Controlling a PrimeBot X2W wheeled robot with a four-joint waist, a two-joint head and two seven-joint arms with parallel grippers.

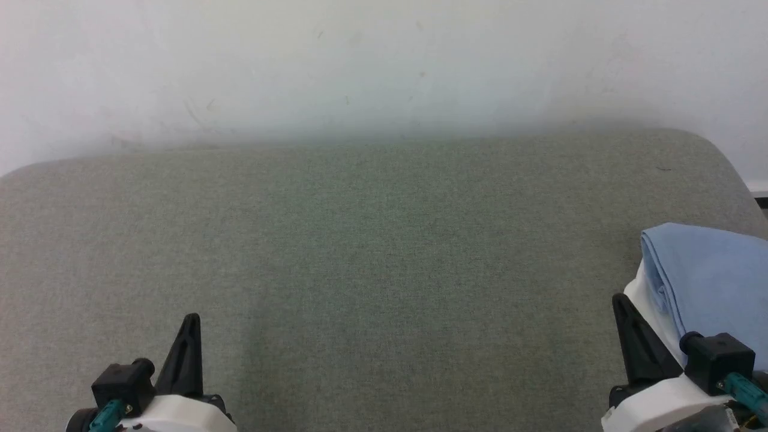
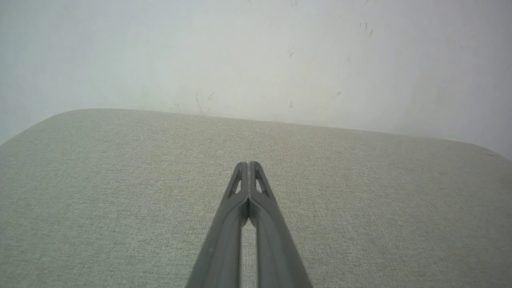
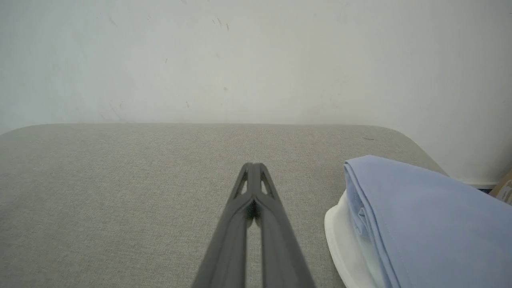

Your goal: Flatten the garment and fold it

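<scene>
Left claw (image 1: pixel 191 321) at lower left, fingers pressed together, empty, above grey fabric tabletop (image 1: pixel 384 240). Right claw (image 1: pixel 619 300) likewise closed, gripping nothing. Garment (image 1: pixel 714 282) — folded light blue bundle, white edge showing — lies at tabletop's right end, just beside right claw.

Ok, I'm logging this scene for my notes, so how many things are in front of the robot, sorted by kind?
Garments: 1, the light blue garment
Grippers: 2, the left gripper and the right gripper
Padded surfaces: 1, the grey fabric surface
Total: 4
</scene>
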